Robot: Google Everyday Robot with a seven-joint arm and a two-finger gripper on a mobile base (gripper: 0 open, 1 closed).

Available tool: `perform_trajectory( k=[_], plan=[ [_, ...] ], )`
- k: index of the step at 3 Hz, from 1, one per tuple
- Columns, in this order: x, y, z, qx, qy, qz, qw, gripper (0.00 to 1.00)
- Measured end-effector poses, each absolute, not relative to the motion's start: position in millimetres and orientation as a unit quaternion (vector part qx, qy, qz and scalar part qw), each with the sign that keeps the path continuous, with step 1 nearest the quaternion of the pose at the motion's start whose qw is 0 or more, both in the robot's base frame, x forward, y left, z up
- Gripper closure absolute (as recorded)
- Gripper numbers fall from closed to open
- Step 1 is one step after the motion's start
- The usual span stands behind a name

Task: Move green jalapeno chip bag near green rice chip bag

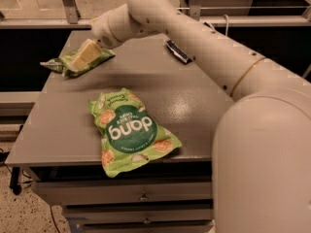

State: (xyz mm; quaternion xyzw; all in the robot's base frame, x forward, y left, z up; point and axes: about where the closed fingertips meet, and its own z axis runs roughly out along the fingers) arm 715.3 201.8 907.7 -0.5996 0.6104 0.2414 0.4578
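Observation:
The green jalapeno chip bag (63,63), small, wrinkly and olive-green, lies at the far left corner of the grey table (194,106). My gripper (85,55) reaches across from the right, and its pale fingers are right over the bag's right half. The green rice chip bag (130,129), bright lime green with a dark "dang" circle, lies flat near the table's front edge, well apart from the jalapeno bag.
A dark blue chip bag (178,51) lies at the back of the table, mostly hidden behind my arm (204,47). My arm fills the right side of the view. Drawers (141,195) sit under the table front.

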Motion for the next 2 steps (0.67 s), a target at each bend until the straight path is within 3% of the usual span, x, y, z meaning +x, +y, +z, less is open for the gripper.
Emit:
perform_trajectory(
  k=[2],
  plan=[
    [724, 249, 863, -0.620, 0.617, 0.245, 0.419, 0.00]
  ],
)
